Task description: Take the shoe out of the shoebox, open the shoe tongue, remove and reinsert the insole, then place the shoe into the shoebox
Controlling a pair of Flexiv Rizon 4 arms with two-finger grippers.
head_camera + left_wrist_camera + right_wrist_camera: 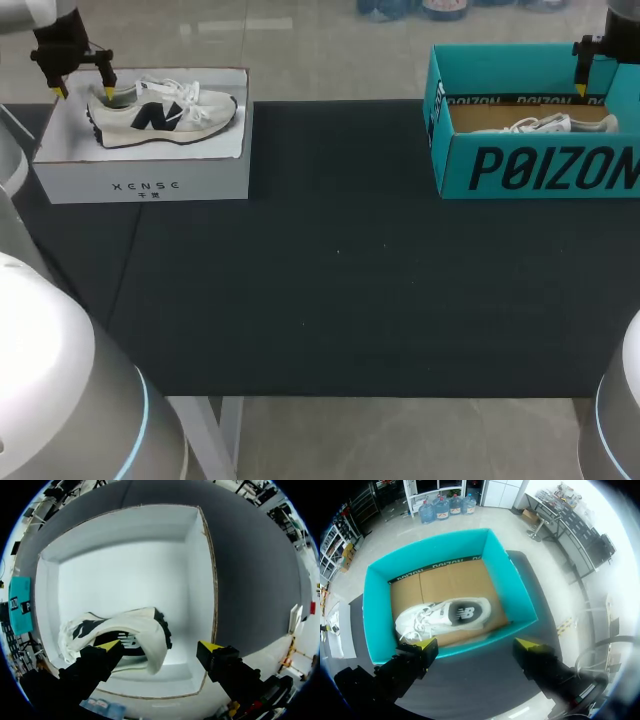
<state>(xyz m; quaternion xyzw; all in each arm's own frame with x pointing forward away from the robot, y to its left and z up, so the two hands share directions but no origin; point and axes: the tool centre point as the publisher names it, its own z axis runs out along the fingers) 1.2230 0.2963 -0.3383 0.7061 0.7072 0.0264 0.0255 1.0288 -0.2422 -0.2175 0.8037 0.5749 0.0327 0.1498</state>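
Note:
A cream sneaker point(160, 112) with a dark logo sits upright in the white shoebox point(140, 178) at the table's far left. My left gripper point(84, 90) hovers open over the sneaker's heel point(145, 630); in the left wrist view the heel sits under and between the spread fingers of the left gripper point(159, 647), and neither finger touches it. A white sneaker point(540, 124) lies in the teal shoebox point(540, 170) at the far right. Above that box's near wall point(470, 647), my right gripper point(475, 644) stands open and holds nothing, with the white sneaker point(445, 617) ahead of it.
A black mat point(330, 260) covers the table between the two boxes and toward the front edge. The teal box has a brown cardboard floor point(450, 585) around the shoe.

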